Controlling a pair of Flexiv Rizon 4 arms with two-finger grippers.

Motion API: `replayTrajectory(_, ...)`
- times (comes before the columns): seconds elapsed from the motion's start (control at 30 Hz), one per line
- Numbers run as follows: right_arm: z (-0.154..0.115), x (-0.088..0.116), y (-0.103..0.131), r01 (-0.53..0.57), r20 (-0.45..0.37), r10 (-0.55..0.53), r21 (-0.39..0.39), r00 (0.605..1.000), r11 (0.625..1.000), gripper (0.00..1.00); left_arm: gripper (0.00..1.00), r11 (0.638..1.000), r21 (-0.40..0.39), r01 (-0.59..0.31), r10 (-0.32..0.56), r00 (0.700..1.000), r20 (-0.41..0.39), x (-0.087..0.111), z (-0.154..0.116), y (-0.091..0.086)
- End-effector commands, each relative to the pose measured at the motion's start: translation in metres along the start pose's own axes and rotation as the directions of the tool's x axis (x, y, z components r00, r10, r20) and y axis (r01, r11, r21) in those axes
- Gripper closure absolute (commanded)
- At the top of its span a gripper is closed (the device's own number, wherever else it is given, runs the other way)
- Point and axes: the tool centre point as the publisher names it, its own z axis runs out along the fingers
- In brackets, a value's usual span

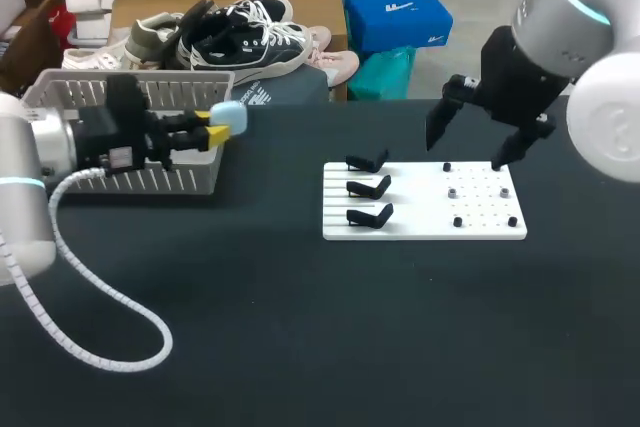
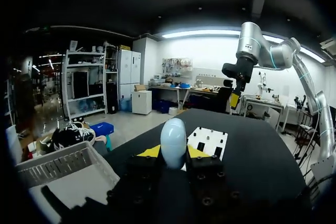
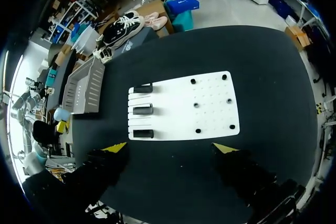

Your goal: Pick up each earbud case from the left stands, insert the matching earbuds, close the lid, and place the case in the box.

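My left gripper (image 1: 213,129) clamps the pale blue earbud case (image 1: 230,116), upper left of frame, at the basket's (image 1: 60,87) right end. My right gripper (image 1: 468,150) is spread wide, empty. Advise centring over the basket, lowering, then releasing.

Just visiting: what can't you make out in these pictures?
- Inside of the basket: in the head view the left gripper and its arm cover it; the left wrist view shows only a corner.
- Inside of the blue case: its shell hides whether earbuds are in it, in every view.
- Small dark pieces on the white board: too small to identify in the head and right wrist views.
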Motion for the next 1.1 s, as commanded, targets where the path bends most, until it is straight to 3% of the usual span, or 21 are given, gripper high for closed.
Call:
replayTrajectory(0.03,0.0,0.003,-0.001,-0.002,0.011,0.002,0.002,1.0,1.0,0.0,1.0,0.95,-0.31,0.035,-0.046,0.999,-0.029,0.003,-0.011,0.014)
replayTrajectory(0.27,0.0,0.003,-0.001,-0.002,0.011,0.002,0.002,1.0,1.0,0.0,1.0,0.886,-0.458,0.075,-0.124,0.989,-0.078,0.012,-0.016,0.067)
replayTrajectory(0.4,0.0,0.003,-0.001,-0.002,0.011,0.002,0.002,1.0,1.0,0.0,1.0,0.876,-0.477,0.077,-0.15,0.982,-0.118,0.017,-0.009,0.097)
replayTrajectory(0.63,0.0,0.003,-0.001,-0.002,0.011,0.002,0.002,1.0,1.0,0.0,1.0,0.873,-0.478,0.096,-0.222,0.951,-0.214,0.043,0.004,0.126)
replayTrajectory(0.8,0.0,0.003,-0.001,-0.002,0.011,0.002,0.002,1.0,1.0,0.0,1.0,0.869,-0.483,0.105,-0.251,0.935,-0.249,0.052,0.004,0.135)
replayTrajectory(0.83,0.0,0.003,-0.001,-0.002,0.011,0.002,0.002,1.0,1.0,0.0,0.76,0.87,-0.484,0.093,-0.246,0.933,-0.263,0.052,0.004,0.135)
replayTrajectory(0.87,0.0,0.003,-0.001,-0.002,0.011,0.002,0.002,1.0,1.0,0.0,0.24,0.874,-0.48,0.081,-0.234,0.934,-0.269,0.051,0.003,0.135)
replayTrajectory(0.9,0.0,0.003,-0.001,-0.002,0.011,0.002,0.002,1.0,1.0,0.0,0.0,0.876,-0.477,0.075,-0.225,0.937,-0.266,0.049,0.003,0.133)
replayTrajectory(1.03,0.0,0.003,-0.001,-0.002,0.011,0.002,0.002,1.0,1.0,0.0,0.0,0.892,-0.449,0.044,-0.174,0.952,-0.252,0.036,0.005,0.12)
replayTrajectory(1.1,0.0,0.003,-0.001,-0.002,0.011,0.002,0.002,1.0,1.0,0.0,0.0,0.901,-0.432,0.032,-0.142,0.964,-0.226,0.023,0.006,0.103)
